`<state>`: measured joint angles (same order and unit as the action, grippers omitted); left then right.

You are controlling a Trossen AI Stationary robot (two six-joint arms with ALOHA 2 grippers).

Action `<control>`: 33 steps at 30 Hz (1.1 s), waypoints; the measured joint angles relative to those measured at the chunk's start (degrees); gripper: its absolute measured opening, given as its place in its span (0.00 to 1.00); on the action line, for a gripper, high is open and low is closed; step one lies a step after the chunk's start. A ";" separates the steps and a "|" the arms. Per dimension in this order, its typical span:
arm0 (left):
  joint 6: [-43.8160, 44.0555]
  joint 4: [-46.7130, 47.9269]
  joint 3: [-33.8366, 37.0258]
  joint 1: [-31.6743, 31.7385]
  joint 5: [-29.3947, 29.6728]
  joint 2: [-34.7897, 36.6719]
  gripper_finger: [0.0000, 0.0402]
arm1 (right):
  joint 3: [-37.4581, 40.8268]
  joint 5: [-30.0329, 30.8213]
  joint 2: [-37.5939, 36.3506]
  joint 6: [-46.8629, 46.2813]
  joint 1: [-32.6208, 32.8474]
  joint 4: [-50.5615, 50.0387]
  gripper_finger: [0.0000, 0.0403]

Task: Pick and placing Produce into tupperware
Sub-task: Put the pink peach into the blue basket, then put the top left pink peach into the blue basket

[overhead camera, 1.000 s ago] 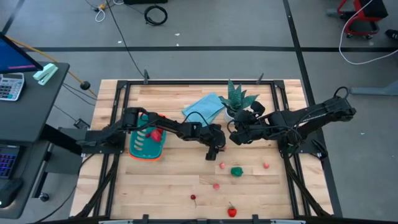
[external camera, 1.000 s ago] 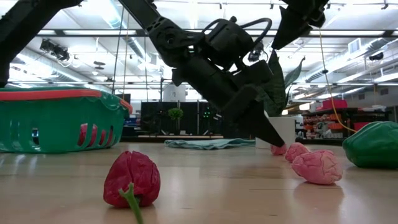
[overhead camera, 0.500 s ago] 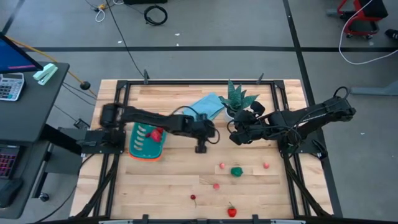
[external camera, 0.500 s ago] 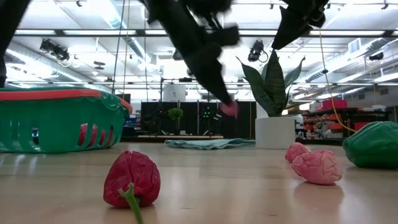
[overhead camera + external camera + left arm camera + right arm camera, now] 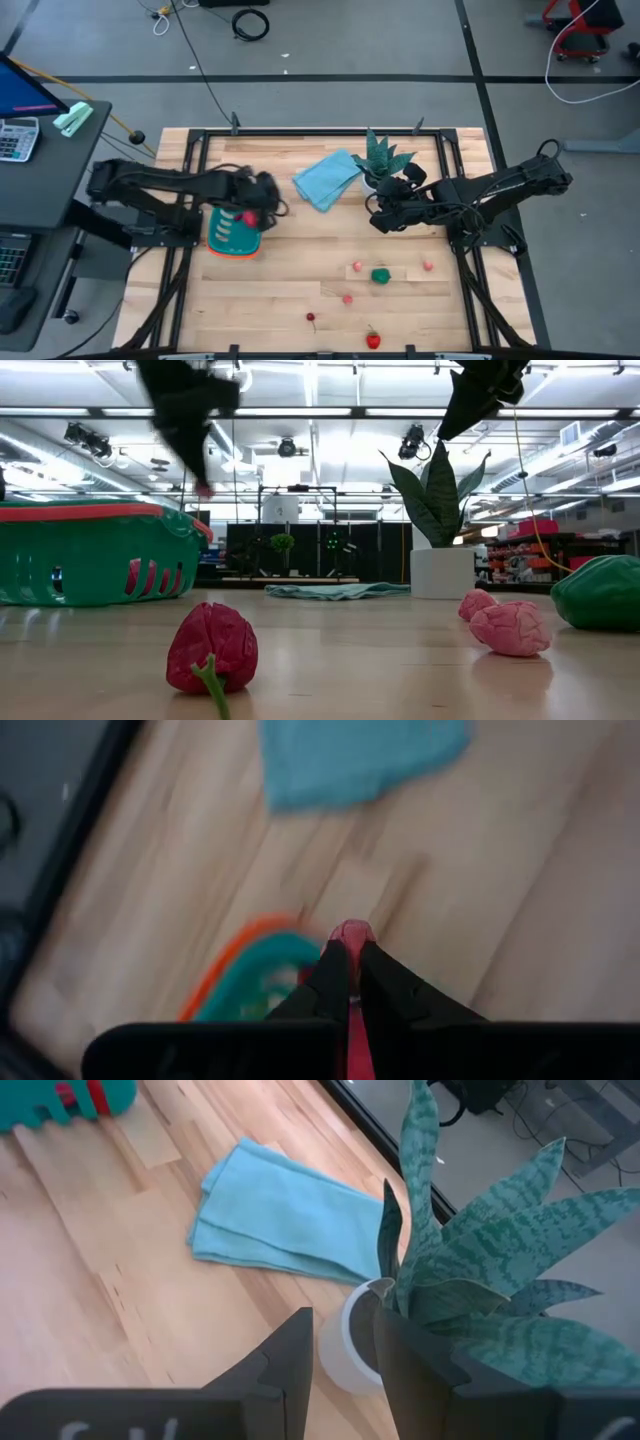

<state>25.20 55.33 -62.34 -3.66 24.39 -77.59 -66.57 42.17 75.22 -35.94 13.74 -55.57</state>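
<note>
left hand [image 5: 347, 982] pinching a pink produce piece [image 5: 351, 934] above the teal tupperware [image 5: 236, 232] edge | right hand [image 5: 345, 1342] spread, near potted plant [image 5: 384, 158] | remaining produce scattered on tabletop [image 5: 280, 290]

Left gripper [image 5: 349, 960] raised over the table's left side, fingers pinched nearly together. Right gripper [image 5: 345, 1345] parked mid-table, right of centre, fingers narrowly parted.

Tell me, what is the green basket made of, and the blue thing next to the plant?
The tupperware looks like moulded plastic: smooth teal walls, orange rim, slots cut through. The blue cloth looks like soft fabric, matte and folded in layers. The pink piece between the left gripper's fingers could be rubbery toy plastic; hard to tell.
</note>
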 joint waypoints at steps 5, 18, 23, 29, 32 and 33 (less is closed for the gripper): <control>7.40 0.22 10.98 -0.09 -3.26 6.35 0.03 | 0.00 -0.04 0.00 0.00 0.00 0.36 0.29; 8.21 -2.53 17.65 -0.04 -5.37 9.03 0.33 | 0.00 0.00 0.00 0.02 0.00 1.50 0.29; 5.61 -3.02 17.65 -0.04 -5.33 9.03 0.41 | -0.01 -0.05 0.00 -1.62 0.00 1.77 0.29; 4.09 -6.02 17.61 -0.04 -5.31 9.03 0.42 | 1.52 -9.11 0.00 -4.30 0.06 6.41 0.29; 3.67 -6.64 17.61 -0.04 -5.30 9.03 0.40 | 4.36 -21.81 0.02 -4.74 0.46 12.36 0.27; 3.62 -6.83 17.61 -0.04 -5.32 9.03 0.39 | 5.73 -25.74 0.02 -5.02 0.84 15.57 0.27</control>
<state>28.82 48.51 -44.73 -3.70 19.07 -68.55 -60.83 16.44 75.24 -40.96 14.58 -40.00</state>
